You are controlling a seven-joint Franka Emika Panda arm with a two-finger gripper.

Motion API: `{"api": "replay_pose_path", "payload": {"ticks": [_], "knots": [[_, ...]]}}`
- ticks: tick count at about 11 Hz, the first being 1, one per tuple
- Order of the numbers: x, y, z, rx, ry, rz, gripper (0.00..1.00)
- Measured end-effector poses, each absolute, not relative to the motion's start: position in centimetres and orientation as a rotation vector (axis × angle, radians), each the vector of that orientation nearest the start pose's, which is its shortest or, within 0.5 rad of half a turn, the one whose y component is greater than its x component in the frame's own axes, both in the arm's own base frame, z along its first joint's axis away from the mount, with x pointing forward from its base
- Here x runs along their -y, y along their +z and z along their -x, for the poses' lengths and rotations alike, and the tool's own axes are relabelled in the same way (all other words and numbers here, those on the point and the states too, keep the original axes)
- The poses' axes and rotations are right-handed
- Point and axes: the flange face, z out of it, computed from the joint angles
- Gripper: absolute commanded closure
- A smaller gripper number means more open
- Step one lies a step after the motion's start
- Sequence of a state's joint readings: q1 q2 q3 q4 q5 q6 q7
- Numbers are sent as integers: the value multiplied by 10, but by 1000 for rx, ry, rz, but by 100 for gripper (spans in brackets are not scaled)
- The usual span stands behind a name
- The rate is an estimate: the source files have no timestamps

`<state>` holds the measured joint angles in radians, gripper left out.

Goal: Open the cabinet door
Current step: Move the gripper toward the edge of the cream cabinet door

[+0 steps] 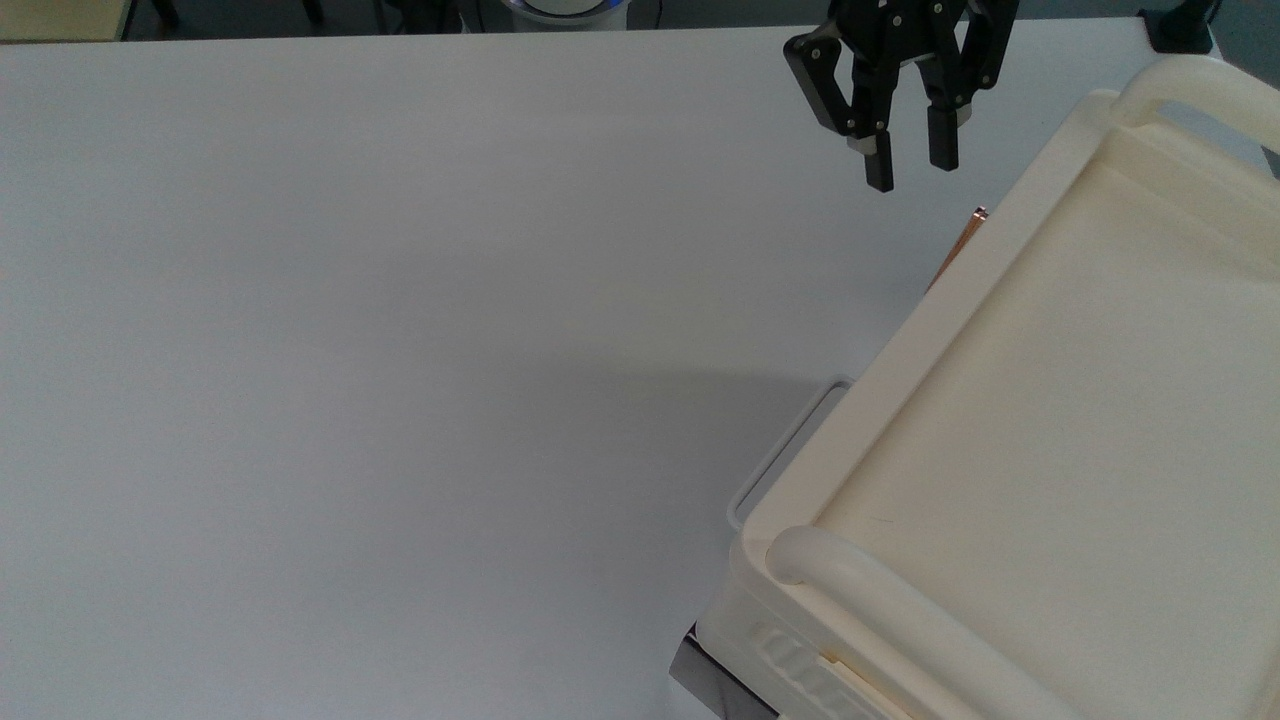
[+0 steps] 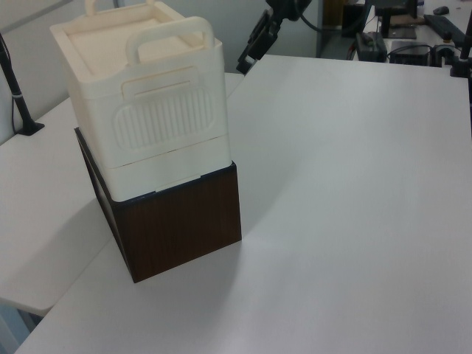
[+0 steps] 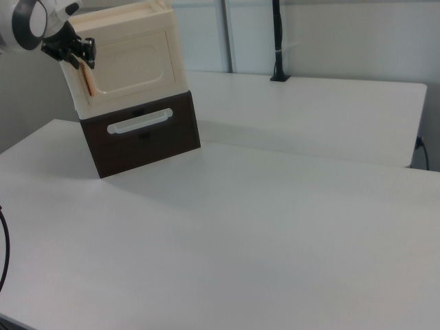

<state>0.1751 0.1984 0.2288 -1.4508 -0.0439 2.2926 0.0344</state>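
Fingers parted, holding nothing; gripper (image 1: 910, 170) hangs near the copper handle (image 1: 958, 246), which I read at five o'clock, long axis running one-to-seven. Cabinet door (image 3: 132, 62) shut.

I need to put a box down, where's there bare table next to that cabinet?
Most of the table is bare, from the cabinet toward the top view's left. It is crowded only by the copper handle, where the gripper hangs, fingers open.
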Motion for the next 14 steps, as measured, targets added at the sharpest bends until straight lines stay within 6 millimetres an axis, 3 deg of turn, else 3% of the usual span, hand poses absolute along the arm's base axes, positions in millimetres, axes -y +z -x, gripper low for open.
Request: {"api": "replay_pose_path", "payload": {"ticks": [3,11,14], "knots": [[-251,641,-624,524,-944,2800,63],[-265,630,-631,553,-992,2772,66],[-269,629,-630,583,-1013,2782,77]]}}
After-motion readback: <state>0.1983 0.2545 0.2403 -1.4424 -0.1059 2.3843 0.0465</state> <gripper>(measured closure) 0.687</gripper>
